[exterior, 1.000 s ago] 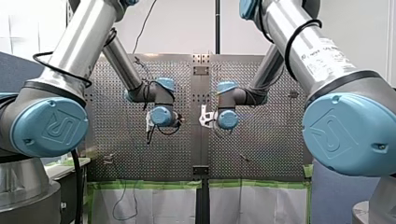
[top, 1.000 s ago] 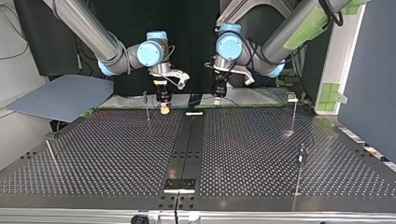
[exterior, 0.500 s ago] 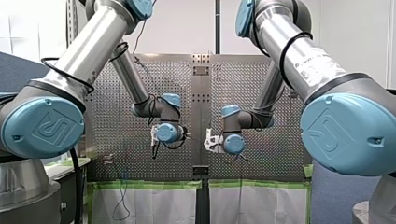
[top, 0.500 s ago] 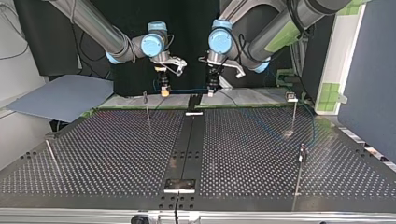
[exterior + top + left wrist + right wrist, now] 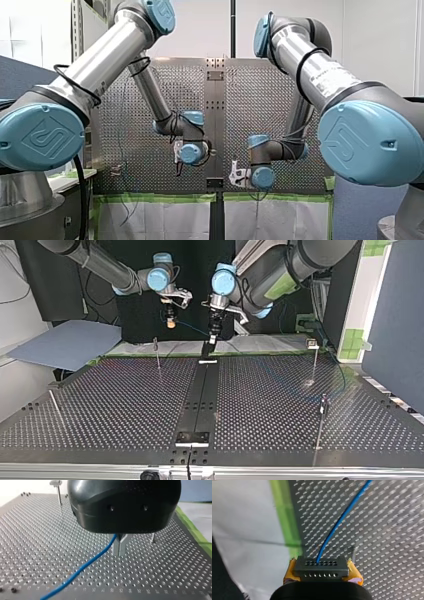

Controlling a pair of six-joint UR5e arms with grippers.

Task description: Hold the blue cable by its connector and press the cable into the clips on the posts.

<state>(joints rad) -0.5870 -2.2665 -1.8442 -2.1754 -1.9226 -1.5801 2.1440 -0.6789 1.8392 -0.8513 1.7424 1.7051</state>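
Two grips set: right gripper (image 5: pixel 322 573) clamps connector (image 5: pixel 320 566), left gripper (image 5: pixel 120 548) pinches blue cable (image 5: pixel 85 566), so hold yr span taut & lower it squarely into a post (image 5: pixel 158 356) clip.

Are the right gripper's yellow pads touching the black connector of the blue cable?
Touching. The right wrist view shows the right gripper's yellow pads pressed against both ends of the black connector, with no gap.
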